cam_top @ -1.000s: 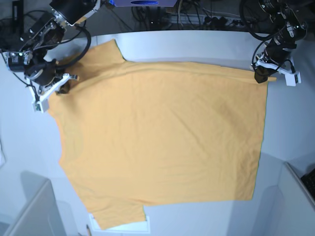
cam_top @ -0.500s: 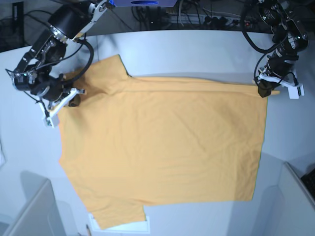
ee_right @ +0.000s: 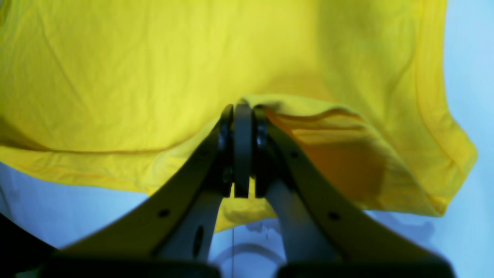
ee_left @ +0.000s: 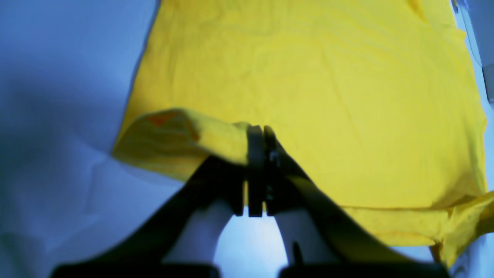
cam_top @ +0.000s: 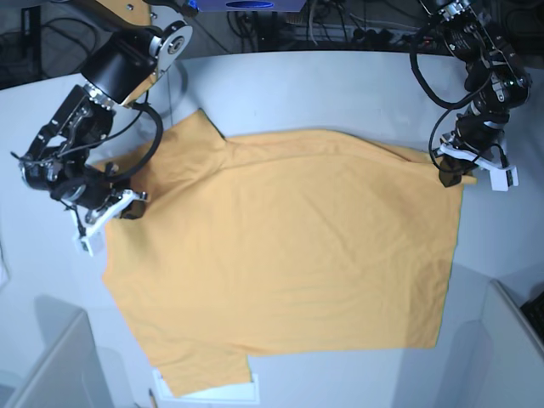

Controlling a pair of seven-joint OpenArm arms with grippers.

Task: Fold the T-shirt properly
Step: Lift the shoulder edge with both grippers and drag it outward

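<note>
The orange-yellow T-shirt (cam_top: 289, 246) lies spread on the white table (cam_top: 340, 85), plain side up, with one sleeve at the upper left and one at the bottom. My left gripper (cam_top: 452, 176) is shut on the T-shirt's upper right corner; in the left wrist view the gripper (ee_left: 257, 133) pinches a lifted fold of the T-shirt (ee_left: 308, 77). My right gripper (cam_top: 126, 207) is shut on the T-shirt's left edge; in the right wrist view the gripper (ee_right: 242, 112) clamps a raised fold of the T-shirt (ee_right: 154, 69). No black print shows.
Cables and equipment (cam_top: 340, 30) lie along the table's far edge. Grey bin walls stand at the front left (cam_top: 51, 365) and front right (cam_top: 510, 340). A white sheet (cam_top: 229, 393) peeks out under the lower sleeve.
Both grippers have moved toward the front of the table, dragging the T-shirt's far edge with them. The far edge now bows outward and the upper sleeve has shifted down.
</note>
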